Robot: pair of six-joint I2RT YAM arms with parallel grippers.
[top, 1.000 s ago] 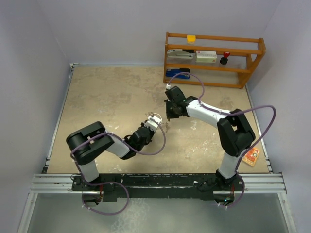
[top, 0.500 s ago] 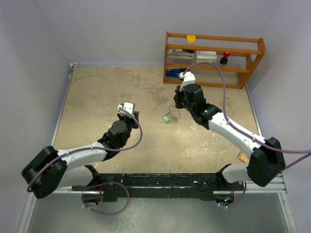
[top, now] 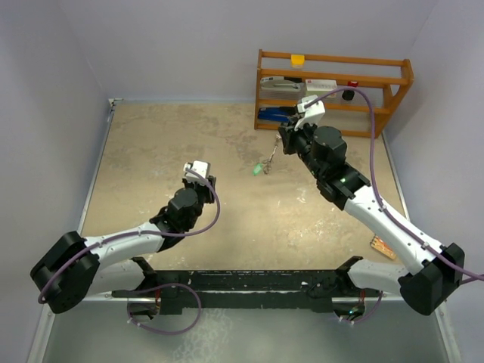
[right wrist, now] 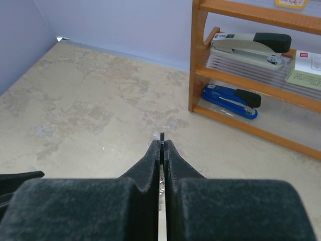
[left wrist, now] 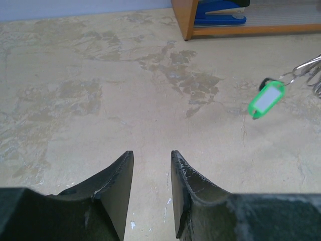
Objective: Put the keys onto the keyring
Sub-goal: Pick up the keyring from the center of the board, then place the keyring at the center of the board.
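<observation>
My right gripper [top: 284,145] is shut on a thin dark edge that pokes out between its tips [right wrist: 162,141]; it looks like the keyring [left wrist: 307,67] seen edge-on. From it a small bunch hangs in the air above the table: silver loops, with a bright green head or tag [top: 259,170] [left wrist: 266,99] at the bottom. I cannot tell single keys from the ring. My left gripper [top: 204,180] [left wrist: 150,153] is open and empty, well above the table, well to the left of the bunch and pointing toward it.
A wooden shelf [top: 333,91] stands at the back right, behind the right gripper. It holds a grey stapler [right wrist: 251,42], a blue stapler [right wrist: 228,100] and small boxes. An orange card [top: 382,247] lies near the right front edge. Walls close in the left and back sides.
The two grippers were close together at mid-table. The left one drew back to the left and opened; the right one rose and carried the hanging bunch toward the shelf.
</observation>
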